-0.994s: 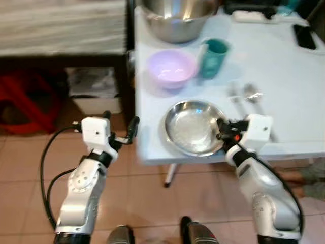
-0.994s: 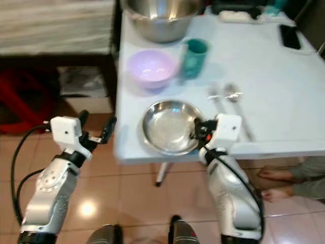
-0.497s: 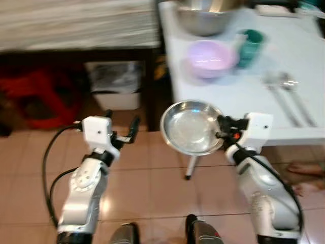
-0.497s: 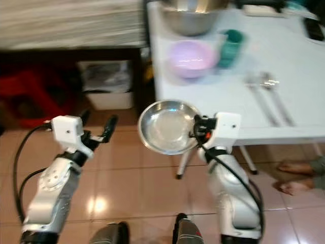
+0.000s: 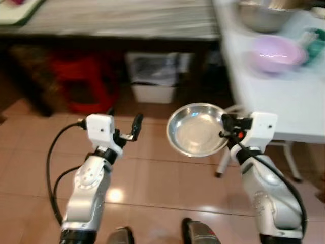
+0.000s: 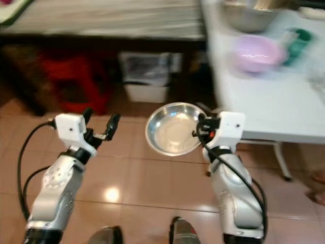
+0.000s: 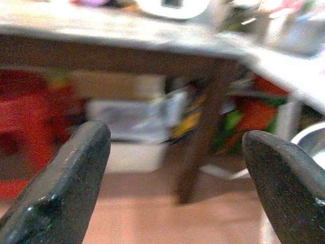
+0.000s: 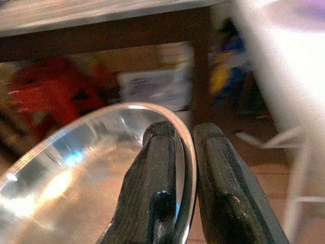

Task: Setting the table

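My right gripper (image 5: 225, 126) is shut on the rim of a shiny steel plate (image 5: 195, 129), held in the air above the tiled floor, left of the white table (image 5: 269, 99). In the right wrist view the two black fingers (image 8: 162, 183) pinch the plate's rim (image 8: 187, 168). My left gripper (image 5: 124, 126) stands open and empty over the floor; its fingers (image 7: 66, 188) are spread wide. On the table stand a purple bowl (image 5: 275, 52), a teal cup (image 5: 315, 43) and a large steel bowl (image 5: 264, 14).
A long dark bench with a striped top (image 5: 117, 20) runs along the back. Under it sit a red stool (image 5: 76, 81) and a white bin (image 5: 155, 79). White table legs (image 5: 223, 162) stand near my right arm. Tiled floor (image 5: 152, 178) lies open ahead.
The whole view has swung left: the table has slid to the right edge. The plate, once over the table's front edge, now hangs off the table over the floor, still gripped.
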`<state>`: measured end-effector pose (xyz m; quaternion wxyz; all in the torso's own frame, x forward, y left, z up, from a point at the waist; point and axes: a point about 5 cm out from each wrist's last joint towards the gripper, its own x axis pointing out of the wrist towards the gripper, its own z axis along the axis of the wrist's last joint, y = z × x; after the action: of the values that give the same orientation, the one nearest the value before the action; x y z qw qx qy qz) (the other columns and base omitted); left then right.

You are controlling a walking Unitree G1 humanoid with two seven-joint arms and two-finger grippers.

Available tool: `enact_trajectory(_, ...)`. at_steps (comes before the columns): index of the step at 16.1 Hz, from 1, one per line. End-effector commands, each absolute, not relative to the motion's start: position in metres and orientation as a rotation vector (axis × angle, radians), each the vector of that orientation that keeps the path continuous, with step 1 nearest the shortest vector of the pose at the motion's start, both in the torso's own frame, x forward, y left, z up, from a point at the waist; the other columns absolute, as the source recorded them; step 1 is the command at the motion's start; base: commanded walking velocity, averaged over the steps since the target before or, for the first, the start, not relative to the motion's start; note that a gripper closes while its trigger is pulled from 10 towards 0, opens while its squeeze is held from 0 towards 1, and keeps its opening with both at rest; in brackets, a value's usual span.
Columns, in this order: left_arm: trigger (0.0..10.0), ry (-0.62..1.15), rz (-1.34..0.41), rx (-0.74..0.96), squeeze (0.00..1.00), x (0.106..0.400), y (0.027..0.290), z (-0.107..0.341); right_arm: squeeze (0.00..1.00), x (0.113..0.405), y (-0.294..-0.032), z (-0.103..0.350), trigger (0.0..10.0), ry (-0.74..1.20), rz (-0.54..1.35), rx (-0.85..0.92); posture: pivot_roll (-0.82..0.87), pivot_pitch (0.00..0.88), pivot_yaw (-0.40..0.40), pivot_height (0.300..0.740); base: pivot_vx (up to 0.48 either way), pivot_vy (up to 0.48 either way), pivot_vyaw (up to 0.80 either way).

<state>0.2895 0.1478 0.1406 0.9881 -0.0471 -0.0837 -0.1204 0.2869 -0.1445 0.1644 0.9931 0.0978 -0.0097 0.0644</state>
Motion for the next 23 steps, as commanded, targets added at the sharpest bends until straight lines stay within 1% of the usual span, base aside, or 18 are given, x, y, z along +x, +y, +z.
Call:
enact_trajectory(1, 10.0, -0.163, -0.227, -0.086, 0.0, 0.288, 0.15, 0.139, 0.0, 0.285, -0.144, 0.166, 10.0, -0.033, 0.133, 0.188, -0.16, 0.239, 0.007, 0.74, 0.0, 0.409, 0.0)
enact_trajectory(7, 10.0, -0.155, -0.218, -0.087, 0.0, 0.29, 0.15, 0.137, 0.0, 0.286, -0.145, 0.168, 10.0, -0.045, 0.129, 0.17, -0.16, 0.239, 0.007, 0.74, 0.0, 0.408, 0.0)
enact_trajectory(8, 10.0, -0.168, -0.193, -0.071, 0.0, 0.29, 0.152, 0.139, 0.0, 0.286, -0.145, 0.168, 10.0, -0.05, 0.129, 0.165, -0.16, 0.239, 0.007, 0.74, 0.0, 0.0, 0.0)
enact_trajectory(13, 10.0, -0.179, -0.192, -0.076, 0.0, 0.291, 0.153, 0.14, 0.0, 0.288, -0.145, 0.169, 10.0, -0.06, 0.126, 0.158, -0.16, 0.231, 0.006, 0.74, 0.0, 0.0, 0.0)
enact_trajectory(17, 10.0, -0.202, -0.203, -0.105, 0.0, 0.291, 0.153, 0.144, 0.0, 0.289, -0.148, 0.181, 10.0, -0.129, 0.118, 0.096, -0.16, 0.231, 0.007, 0.74, 0.0, 0.0, 0.0)
enact_trajectory(20, 10.0, -0.208, -0.215, -0.112, 0.0, 0.291, 0.151, 0.145, 0.0, 0.29, -0.149, 0.19, 10.0, -0.189, 0.113, 0.032, -0.17, 0.23, 0.009, 0.74, 0.294, 0.0, 0.0)
enact_trajectory(23, 10.0, -0.21, -0.221, -0.115, 0.0, 0.291, 0.15, 0.145, 0.0, 0.29, -0.149, 0.191, 10.0, -0.195, 0.113, 0.017, -0.17, 0.23, 0.009, 0.74, 0.364, 0.0, 0.0)
